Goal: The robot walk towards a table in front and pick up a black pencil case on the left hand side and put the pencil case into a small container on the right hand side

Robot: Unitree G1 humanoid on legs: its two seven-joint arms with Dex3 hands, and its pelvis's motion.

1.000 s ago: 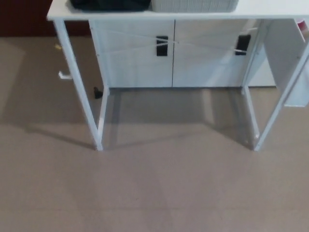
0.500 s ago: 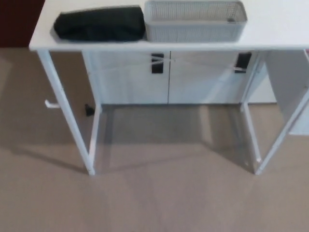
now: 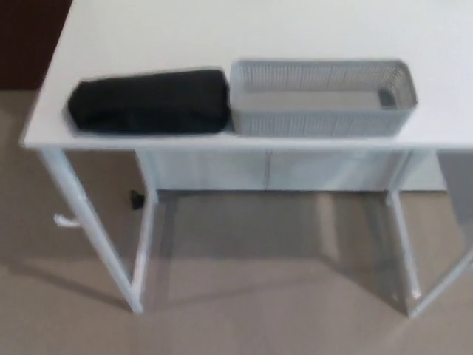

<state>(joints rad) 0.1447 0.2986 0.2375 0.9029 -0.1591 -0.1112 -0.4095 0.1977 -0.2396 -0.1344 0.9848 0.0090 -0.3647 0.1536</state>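
Presently neither of the robot's hands shows in the head view, so the state of the fingers cannot be told, nor how the task's thing lies relative to them; the black pencil case (image 3: 148,102) lies flat on the white worktop (image 3: 244,37), toward its left and close to the front edge, its long side running along that edge; the small grey mesh container (image 3: 320,97) stands just to the right of it, the case's right end touching or all but touching the container's left wall; which of the two cannot be settled at this sharpness; the container's inside looks bare; under the worktop are white legs (image 3: 87,229), a white cabinet front (image 3: 273,170) behind them and beige floor (image 3: 244,296); a small dark object (image 3: 137,198) lies on the floor by the left inner leg. Against the frame half a second before, the whole picture has shifted downward and the worktop fills more of it, which marks a camera move; case and container keep the same places relative to each other.
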